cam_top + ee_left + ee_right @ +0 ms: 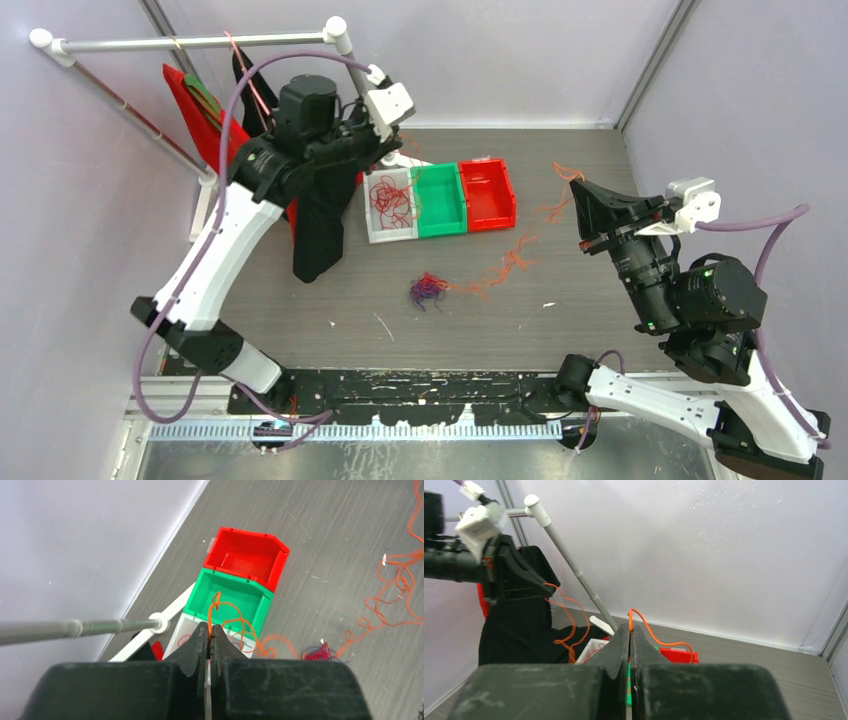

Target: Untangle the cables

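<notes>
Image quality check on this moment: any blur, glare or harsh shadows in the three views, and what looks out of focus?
Top external: even light, soft shadows, no glare; the thin orange cable reads clearly. Left wrist: the left hand is close and slightly soft, while the red bin is sharp. Right wrist: the right hand is a dark mass low in the frame, and the back wall is bright and faintly washed out.

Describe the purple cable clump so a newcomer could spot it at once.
Start at the row of three bins in the middle of the table. Just toward the near edge from them, a small wiry clump lies on the surface. It alone is purple; the strands beside it are orange.
</notes>
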